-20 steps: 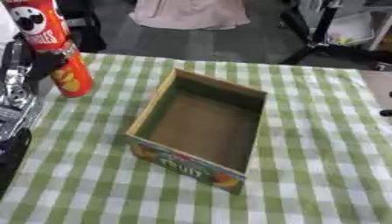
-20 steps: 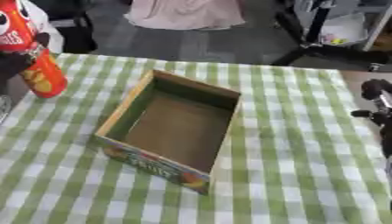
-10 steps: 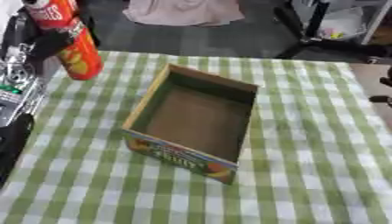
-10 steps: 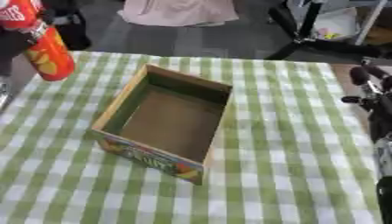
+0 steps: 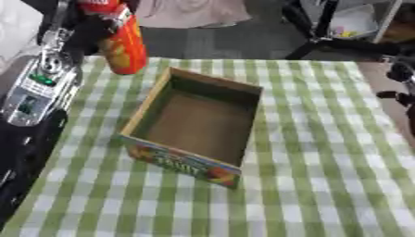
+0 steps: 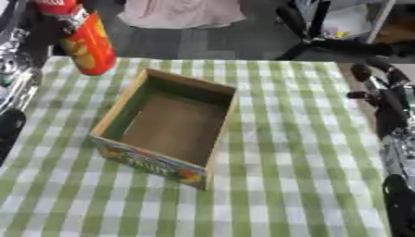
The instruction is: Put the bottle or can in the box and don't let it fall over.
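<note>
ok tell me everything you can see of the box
The box is an open-topped rectangular cardboard tray, with a brown floor and dark green inner walls, and empty. Its near outer wall carries a colourful printed fruit picture with lettering. It sits flat on the green and white checked tablecloth, turned slightly askew with its printed wall facing the robot. Nothing touches it but the cloth. The red can hangs tilted in the air beyond its far left corner, not yet over the opening.

green-and-white checked tablecloth (image 5: pixel 324 152) up front; beyond it dark grey floor (image 5: pixel 203 41), pale pink fabric (image 5: pixel 191 11), black stand legs (image 6: pixel 324 44) far right.
</note>
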Controlling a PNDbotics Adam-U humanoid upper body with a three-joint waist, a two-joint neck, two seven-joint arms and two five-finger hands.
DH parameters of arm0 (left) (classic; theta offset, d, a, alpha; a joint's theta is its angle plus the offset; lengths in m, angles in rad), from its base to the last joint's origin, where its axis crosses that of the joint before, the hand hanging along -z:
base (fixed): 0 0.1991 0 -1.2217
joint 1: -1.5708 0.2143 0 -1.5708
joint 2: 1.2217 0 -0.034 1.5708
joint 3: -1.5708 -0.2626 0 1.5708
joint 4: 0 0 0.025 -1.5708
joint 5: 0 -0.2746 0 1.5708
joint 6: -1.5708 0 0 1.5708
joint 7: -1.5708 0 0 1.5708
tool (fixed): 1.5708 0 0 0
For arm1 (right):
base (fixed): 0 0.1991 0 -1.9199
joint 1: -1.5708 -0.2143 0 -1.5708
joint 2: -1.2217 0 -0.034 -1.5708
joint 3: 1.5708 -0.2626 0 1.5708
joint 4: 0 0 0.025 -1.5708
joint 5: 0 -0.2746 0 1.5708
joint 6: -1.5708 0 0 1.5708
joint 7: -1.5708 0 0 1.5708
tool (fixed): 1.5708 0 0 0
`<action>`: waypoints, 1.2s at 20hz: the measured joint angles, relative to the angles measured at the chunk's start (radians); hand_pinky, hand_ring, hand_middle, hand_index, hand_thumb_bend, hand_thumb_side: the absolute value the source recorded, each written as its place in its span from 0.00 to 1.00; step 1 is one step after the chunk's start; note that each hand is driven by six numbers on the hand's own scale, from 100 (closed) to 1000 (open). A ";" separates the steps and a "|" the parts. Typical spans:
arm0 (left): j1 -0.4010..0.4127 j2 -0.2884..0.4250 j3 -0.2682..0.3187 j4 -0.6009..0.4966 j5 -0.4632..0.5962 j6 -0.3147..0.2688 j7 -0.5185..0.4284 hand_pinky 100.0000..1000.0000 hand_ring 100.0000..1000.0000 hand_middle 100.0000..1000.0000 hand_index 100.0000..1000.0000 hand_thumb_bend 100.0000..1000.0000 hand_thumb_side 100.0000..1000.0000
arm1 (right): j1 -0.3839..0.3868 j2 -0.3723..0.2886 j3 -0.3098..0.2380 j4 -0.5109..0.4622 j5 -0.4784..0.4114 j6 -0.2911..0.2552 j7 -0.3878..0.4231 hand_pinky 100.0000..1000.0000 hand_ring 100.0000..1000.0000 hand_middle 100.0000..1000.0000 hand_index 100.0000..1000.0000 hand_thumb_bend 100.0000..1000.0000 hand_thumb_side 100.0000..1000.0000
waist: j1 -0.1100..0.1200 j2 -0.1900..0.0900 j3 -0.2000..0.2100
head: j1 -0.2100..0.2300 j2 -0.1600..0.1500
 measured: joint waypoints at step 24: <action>0.050 -0.212 -0.058 0.048 -0.109 -0.039 -0.010 0.56 0.09 0.09 0.20 0.00 0.00 | -0.009 0.017 0.000 -0.018 0.004 0.004 0.005 0.48 0.84 1.00 0.76 1.00 0.35 | -0.004 0.001 -0.018 | 0.008 -0.003</action>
